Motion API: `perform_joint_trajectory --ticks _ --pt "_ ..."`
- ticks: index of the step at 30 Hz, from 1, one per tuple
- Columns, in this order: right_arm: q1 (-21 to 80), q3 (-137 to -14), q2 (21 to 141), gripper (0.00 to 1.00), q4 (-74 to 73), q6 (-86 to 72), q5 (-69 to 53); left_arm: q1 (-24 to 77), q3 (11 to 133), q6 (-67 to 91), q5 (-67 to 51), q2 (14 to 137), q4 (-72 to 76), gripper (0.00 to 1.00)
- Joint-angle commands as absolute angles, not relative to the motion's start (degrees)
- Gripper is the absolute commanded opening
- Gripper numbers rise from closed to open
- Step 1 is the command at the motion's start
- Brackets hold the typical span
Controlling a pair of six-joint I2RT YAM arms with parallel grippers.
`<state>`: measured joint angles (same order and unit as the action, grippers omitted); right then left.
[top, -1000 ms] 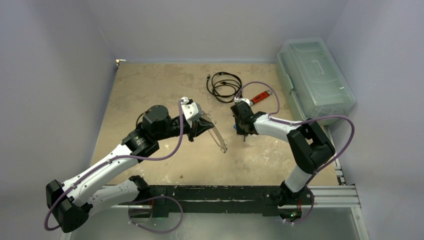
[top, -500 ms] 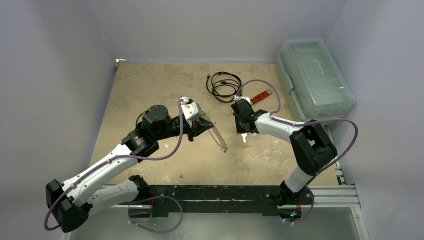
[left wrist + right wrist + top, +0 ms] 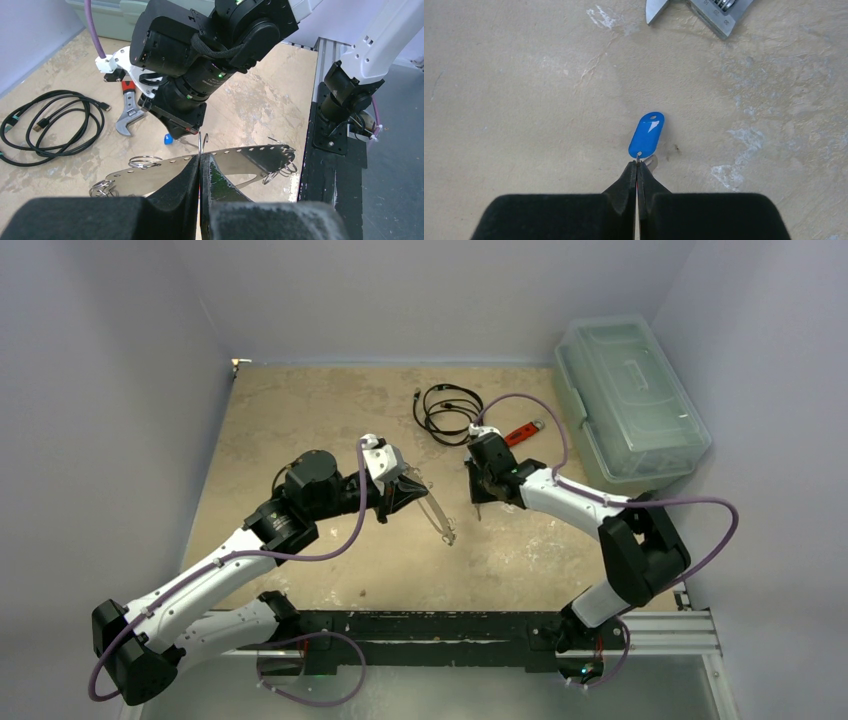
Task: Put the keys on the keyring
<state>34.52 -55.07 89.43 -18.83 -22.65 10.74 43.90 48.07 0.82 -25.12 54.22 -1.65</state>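
Left wrist view: the keyring (image 3: 240, 159) is held by the left gripper (image 3: 199, 167), whose jaws are clamped on its rim. The blue-headed key (image 3: 647, 134) is pinched where its blue head meets the metal between the closed jaws of the right gripper (image 3: 637, 167) (close over the tabletop (image 3: 524, 100), just right of the ring and apart from it).

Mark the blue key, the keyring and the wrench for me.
blue key (image 3: 647, 135), right wrist view, middle of its blue head.
keyring (image 3: 150, 176), left wrist view, flat left stretch of the band.
wrench (image 3: 128, 107), left wrist view, silver shaft below the red handle.
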Motion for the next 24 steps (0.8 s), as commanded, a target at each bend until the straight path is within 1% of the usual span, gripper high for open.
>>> perform_joint_trajectory --ticks 1,17,24 --pt "34.43 -56.26 85.15 0.00 -16.97 -20.51 7.01 44.12 48.43 0.21 -25.72 53.71 0.79 0.00" --pt "34.44 -53.93 69.08 0.00 -12.49 -8.13 -7.20 44.12 48.60 -2.91 -23.90 52.70 0.09 0.00" --pt "34.45 -52.88 63.80 0.00 -11.52 -4.94 -10.76 44.14 48.43 -4.27 -23.65 51.79 -1.96 0.00"
